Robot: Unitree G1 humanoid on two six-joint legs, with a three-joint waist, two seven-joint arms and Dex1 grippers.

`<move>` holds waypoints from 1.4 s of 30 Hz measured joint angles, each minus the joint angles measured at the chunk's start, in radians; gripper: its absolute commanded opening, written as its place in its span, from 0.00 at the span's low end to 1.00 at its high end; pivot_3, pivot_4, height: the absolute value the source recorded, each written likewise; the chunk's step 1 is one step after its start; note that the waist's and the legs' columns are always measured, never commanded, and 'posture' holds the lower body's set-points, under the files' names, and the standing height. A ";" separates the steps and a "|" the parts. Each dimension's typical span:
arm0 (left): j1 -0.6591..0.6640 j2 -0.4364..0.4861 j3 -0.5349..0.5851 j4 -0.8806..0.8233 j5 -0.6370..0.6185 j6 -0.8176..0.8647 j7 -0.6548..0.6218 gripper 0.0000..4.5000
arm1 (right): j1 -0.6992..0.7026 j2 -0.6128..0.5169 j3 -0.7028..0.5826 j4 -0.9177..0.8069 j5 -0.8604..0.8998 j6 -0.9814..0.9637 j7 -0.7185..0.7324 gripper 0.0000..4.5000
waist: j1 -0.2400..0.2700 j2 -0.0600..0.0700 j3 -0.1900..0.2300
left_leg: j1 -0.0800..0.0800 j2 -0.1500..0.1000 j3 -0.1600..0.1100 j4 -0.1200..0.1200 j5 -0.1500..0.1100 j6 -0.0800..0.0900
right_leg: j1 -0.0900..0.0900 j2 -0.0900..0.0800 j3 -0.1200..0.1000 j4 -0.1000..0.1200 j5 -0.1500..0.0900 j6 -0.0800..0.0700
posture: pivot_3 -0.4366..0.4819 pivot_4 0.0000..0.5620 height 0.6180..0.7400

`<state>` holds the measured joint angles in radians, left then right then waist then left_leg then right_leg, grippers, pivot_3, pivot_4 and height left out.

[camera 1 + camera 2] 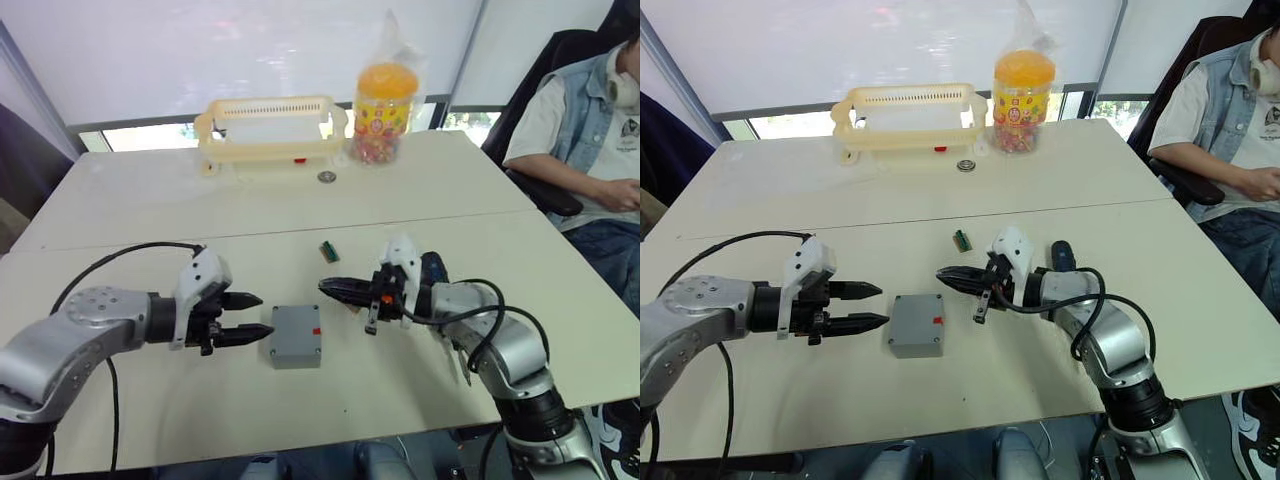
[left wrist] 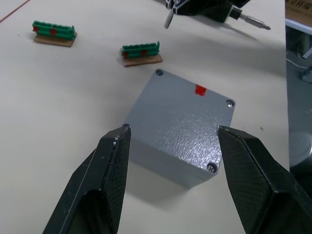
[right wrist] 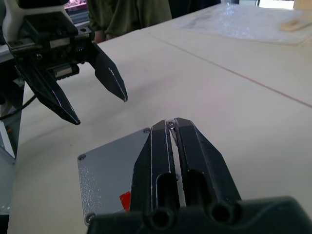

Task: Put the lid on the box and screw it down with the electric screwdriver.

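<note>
Apparently the lid (image 2: pixel 183 124) already sits on the box (image 1: pixel 296 337) mid-tabletop (image 1: pixel 150 200), screws in at least three corners; our left tool (image 1: pixel 243 318) gapes empty beside it, our right tool (image 1: pixel 335 287) is closed, screwdriver (image 2: pixel 243 17) alongside.

The small grey square plastic box (image 1: pixel 296 336) sits on the pale table (image 1: pixel 150 215) with the flat grey lid (image 2: pixel 183 122) on top of it. Left of it hovers the left gripper (image 1: pixel 243 318), right of it the right gripper (image 1: pixel 335 287). Behind the box lies a small green-brown block (image 1: pixel 328 250). Farther back stand a cream plastic rack (image 1: pixel 270 130) and, to its right, an orange-capped jar (image 1: pixel 384 113).
</note>
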<state>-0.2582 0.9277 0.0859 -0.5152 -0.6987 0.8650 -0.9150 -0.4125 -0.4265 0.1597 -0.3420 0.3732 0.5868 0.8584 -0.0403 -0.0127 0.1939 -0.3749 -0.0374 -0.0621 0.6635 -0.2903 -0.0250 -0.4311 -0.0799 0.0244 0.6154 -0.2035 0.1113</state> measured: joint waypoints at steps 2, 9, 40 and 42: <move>0.000 0.003 -0.002 0.003 0.008 -0.007 -0.006 0.64 | 0.000 0.001 0.016 0.005 -0.009 -0.012 -0.010 0.01 | 0.000 0.000 0.000 | 0.000 0.000 0.000 0.000 0.000 0.000 | 0.000 0.000 0.000 0.000 0.000 0.000 | 0.48 0.27 1.00; 0.002 0.003 -0.025 0.004 0.033 -0.024 -0.015 0.64 | 0.018 -0.002 0.055 0.040 -0.043 -0.053 -0.018 0.01 | 0.001 0.000 0.000 | 0.000 0.000 0.000 0.000 0.000 0.000 | 0.000 0.000 0.000 0.000 0.000 0.000 | 0.48 0.27 1.00; 0.000 -0.008 -0.033 0.023 0.044 -0.026 0.003 0.64 | 0.029 -0.005 0.103 0.119 -0.089 -0.113 -0.018 0.01 | 0.001 0.000 0.000 | 0.000 0.000 -0.001 0.000 0.000 0.000 | 0.000 0.000 0.000 0.000 0.000 0.000 | 0.48 0.27 1.00; 0.000 -0.009 -0.033 0.023 0.044 -0.027 0.004 0.64 | 0.029 -0.004 0.104 0.119 -0.093 -0.113 -0.018 0.01 | 0.001 0.000 0.000 | 0.000 0.000 -0.001 0.000 0.000 0.000 | 0.000 0.000 0.000 0.000 0.000 0.000 | 0.48 0.27 1.00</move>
<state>-0.2585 0.9190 0.0525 -0.4926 -0.6543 0.8384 -0.9114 -0.3834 -0.4310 0.2637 -0.2232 0.2804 0.4736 0.8400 -0.0390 -0.0129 0.1938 -0.3746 -0.0374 -0.0627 0.6635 -0.2903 -0.0250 -0.4308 -0.0800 0.0243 0.6154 -0.2035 0.1114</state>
